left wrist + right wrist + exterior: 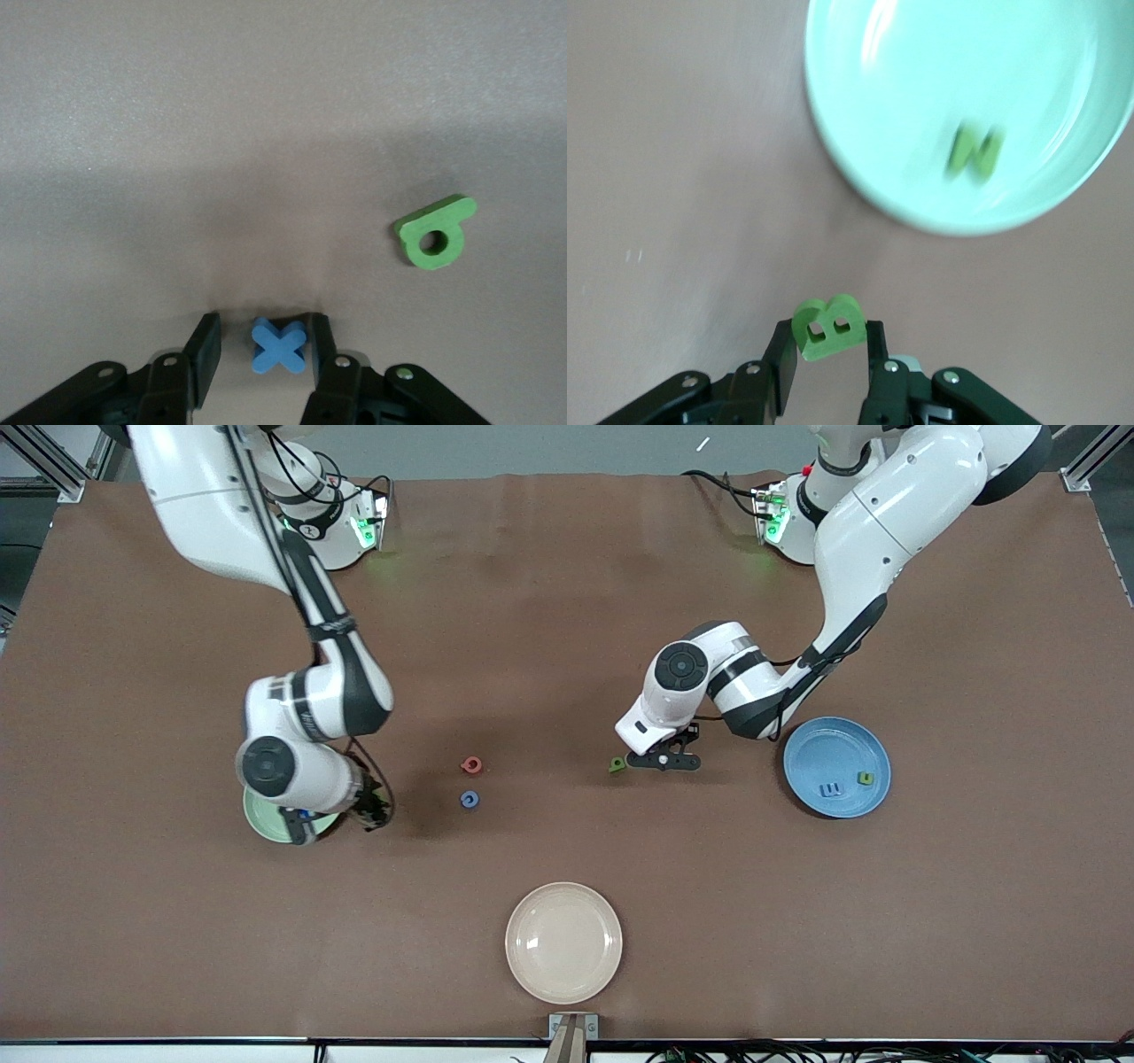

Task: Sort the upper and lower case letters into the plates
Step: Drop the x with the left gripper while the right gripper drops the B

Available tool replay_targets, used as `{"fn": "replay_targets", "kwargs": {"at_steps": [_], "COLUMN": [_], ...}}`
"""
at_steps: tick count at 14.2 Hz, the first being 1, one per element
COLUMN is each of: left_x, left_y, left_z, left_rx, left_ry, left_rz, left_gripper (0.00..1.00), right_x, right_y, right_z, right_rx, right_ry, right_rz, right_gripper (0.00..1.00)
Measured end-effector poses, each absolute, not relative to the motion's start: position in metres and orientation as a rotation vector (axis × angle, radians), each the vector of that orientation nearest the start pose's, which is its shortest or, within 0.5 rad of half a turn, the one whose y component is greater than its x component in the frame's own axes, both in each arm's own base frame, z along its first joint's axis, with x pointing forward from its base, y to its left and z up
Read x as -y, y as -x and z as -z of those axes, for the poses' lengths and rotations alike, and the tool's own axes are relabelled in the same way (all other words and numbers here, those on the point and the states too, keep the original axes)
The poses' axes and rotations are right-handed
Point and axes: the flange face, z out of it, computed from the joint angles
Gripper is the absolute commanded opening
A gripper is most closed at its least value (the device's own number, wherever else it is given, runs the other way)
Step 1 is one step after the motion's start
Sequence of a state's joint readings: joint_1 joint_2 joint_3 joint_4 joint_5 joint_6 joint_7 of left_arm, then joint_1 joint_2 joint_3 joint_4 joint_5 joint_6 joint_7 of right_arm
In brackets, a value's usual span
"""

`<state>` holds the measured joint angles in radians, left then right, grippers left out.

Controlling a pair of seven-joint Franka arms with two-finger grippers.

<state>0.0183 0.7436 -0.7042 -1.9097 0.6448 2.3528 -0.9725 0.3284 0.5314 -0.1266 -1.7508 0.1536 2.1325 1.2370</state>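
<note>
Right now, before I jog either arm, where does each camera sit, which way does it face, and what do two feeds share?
Front view: high across the table, facing both arm bases; shows both arms, pale green plate, blue plate, cream-white plate.
Left wrist view: on the left wrist, looking down; left gripper fingers flank a blue X; a green letter lies beside.
Right wrist view: on the right wrist, looking down; right gripper holds a green B.
Shared: the pale green plate, front and right wrist views.
</note>
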Motion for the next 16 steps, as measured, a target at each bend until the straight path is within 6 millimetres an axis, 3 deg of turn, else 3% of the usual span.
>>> {"fn": "replay_targets", "kwargs": {"at_steps": [3, 6, 9, 11, 12, 13, 14, 16], "left_x": [0.377, 0.379, 0.379, 0.373, 0.37, 0.365, 0.357, 0.337], "left_y": [-0.487, -0.486, -0.487, -0.494, -0.501, -0.509, -0.518, -0.533], "left_z": [-0.175, -0.176, -0.176, -0.18, -0.186, -0.196, -0.21, -0.238], "left_rx": [-0.112, -0.086, -0.049, -0.025, -0.009, 0.006, 0.01, 0.006], "left_ry": [3.126, 3.128, 3.127, 3.127, 3.129, 3.129, 3.124, 3.113], "left_rz": [-0.072, -0.068, -0.067, -0.052, -0.029, 0.003, 0.04, 0.079], "left_gripper": [0.27, 0.16, 0.1, 0.08, 0.08, 0.08, 0.08, 0.07], "right_x": [-0.07, -0.023, -0.008, -0.009, -0.009, -0.008, -0.005, -0.001], "right_y": [-0.612, -0.586, -0.563, -0.557, -0.556, -0.555, -0.555, -0.556], "right_z": [-0.258, -0.23, -0.201, -0.195, -0.195, -0.194, -0.194, -0.195], "right_rx": [-1.56, -1.462, -1.433, -1.43, -1.43, -1.434, -1.44, -1.452], "right_ry": [2.754, 2.789, 2.806, 2.811, 2.812, 2.811, 2.807, 2.801], "right_rz": [-0.276, -0.255, -0.227, -0.24, -0.243, -0.244, -0.244, -0.251], "right_gripper": [0.0, 0.0, 0.02, 0.11, 0.29, 0.69, 1.0, 1.0]}}
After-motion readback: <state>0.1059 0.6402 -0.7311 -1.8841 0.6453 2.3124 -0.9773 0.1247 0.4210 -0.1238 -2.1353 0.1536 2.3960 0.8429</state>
